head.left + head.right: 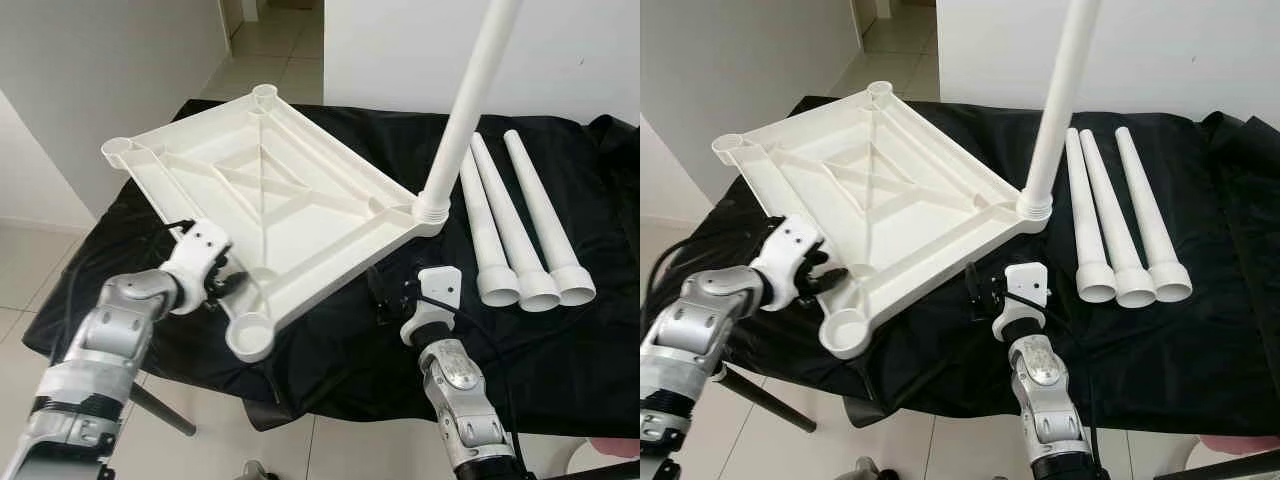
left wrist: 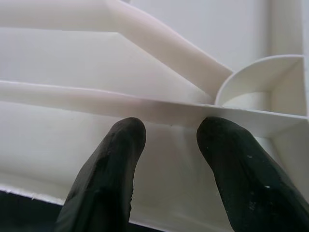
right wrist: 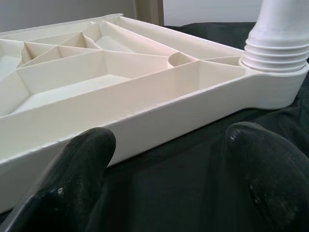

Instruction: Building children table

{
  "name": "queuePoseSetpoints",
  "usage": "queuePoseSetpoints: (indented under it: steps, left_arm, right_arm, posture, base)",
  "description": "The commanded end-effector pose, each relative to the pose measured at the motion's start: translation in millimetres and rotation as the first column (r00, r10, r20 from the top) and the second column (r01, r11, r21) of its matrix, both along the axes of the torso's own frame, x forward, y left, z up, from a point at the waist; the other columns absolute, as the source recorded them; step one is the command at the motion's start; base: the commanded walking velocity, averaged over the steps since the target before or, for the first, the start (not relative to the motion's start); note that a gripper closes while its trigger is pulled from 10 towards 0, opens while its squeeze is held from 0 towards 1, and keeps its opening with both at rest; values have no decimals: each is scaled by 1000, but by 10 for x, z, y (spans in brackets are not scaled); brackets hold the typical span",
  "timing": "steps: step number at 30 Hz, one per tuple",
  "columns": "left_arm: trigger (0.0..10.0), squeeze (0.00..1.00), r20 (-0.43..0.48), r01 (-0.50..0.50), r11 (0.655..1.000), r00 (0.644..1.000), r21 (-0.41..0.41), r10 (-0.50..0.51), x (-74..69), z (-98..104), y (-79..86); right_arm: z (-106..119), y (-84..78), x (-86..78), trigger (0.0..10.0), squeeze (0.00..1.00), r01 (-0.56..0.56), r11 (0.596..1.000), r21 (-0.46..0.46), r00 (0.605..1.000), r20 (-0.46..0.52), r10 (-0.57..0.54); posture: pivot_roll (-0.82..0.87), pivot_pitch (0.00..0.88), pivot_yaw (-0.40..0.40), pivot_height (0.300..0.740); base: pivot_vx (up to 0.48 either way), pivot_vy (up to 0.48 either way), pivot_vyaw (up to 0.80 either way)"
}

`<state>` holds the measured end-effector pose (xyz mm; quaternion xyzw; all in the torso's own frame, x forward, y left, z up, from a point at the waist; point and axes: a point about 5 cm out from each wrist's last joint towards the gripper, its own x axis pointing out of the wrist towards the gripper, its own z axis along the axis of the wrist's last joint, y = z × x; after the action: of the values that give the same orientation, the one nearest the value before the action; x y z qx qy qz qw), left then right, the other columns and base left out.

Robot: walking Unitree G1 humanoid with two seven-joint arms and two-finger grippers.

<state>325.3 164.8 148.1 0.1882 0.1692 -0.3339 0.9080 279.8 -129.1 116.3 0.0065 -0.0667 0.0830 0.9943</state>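
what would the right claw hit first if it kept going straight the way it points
Most likely the tabletop's side wall: the right claw is open over the black cloth just short of it, aimed at that edge.

Upright leg (image 1: 468, 110) and three loose legs (image 1: 520, 220) probably crowd tabletop's (image 1: 270, 200) right.

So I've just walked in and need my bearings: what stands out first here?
A white tabletop lying upside down on black cloth, with one leg already standing in its right corner socket. Three loose legs lie side by side on its right. The left gripper is at the tabletop's near-left edge; the right gripper hovers open beside the near edge.
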Motion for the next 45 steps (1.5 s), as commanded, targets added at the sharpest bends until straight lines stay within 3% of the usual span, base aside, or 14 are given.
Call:
queuePoseSetpoints:
  steps: [1,3,7,14,18,21,27,29,33,37,45]
  left_arm:
    - [10000,0,-39,51,998,998,-21,-52,-36,-58,-138]
    - [10000,0,-44,74,996,996,-39,-76,-46,-64,-273]
    - [10000,0,-38,87,995,995,-47,-89,-38,-47,-361]
    - [10000,0,-6,68,997,998,-40,-69,46,44,-302]
    - [10000,0,36,36,999,999,32,-37,120,128,-58]
    - [10000,0,121,-25,997,992,73,16,200,267,202]
    - [10000,0,155,-58,996,987,73,46,236,382,395]
    - [10000,0,181,-17,998,984,62,6,206,427,444]
    - [10000,0,147,64,996,987,55,-71,146,393,431]
    - [10000,0,113,136,982,982,132,-151,97,238,366]
    - [10000,0,92,132,982,985,136,-145,141,139,280]
  right_arm:
    - [-23,11,7,10000,0,4,1000,2,1000,-4,-4]
    - [-21,10,11,10000,0,8,1000,3,1000,-3,-8]
    - [-25,0,9,10000,0,13,1000,2,1000,-4,-13]
    - [-31,-1,12,10000,0,16,1000,1,1000,-5,-16]
    - [-39,8,16,10000,0,18,1000,1,1000,-6,-18]
    - [-37,8,15,10000,0,19,1000,1,1000,-5,-19]
    - [-43,2,17,10000,0,21,1000,1,1000,-5,-21]
    - [-48,2,15,10000,0,18,1000,-1,1000,-7,-18]
    - [-49,2,21,10000,0,14,1000,-4,1000,-7,-14]
    - [-36,4,41,10000,0,11,1000,0,1000,-6,-11]
    - [-62,47,129,10000,0,31,999,-24,998,-62,-32]
  posture:
    - [-40,79,75,740]
    - [-40,78,76,740]
    - [-40,77,77,740]
    - [-39,78,81,740]
    - [-36,78,84,740]
    - [-36,79,85,740]
    - [-31,80,84,740]
    - [-27,80,83,740]
    - [-23,79,80,740]
    - [-20,78,73,740]
    - [-26,77,71,740]
  base:
    - [0,0,0]
    - [0,0,0]
    - [0,0,0]
    - [0,0,0]
    - [0,0,0]
    - [0,0,0]
    - [0,0,0]
    - [0,0,0]
    - [0,0,0]
    - [0,0,0]
    - [0,0,0]
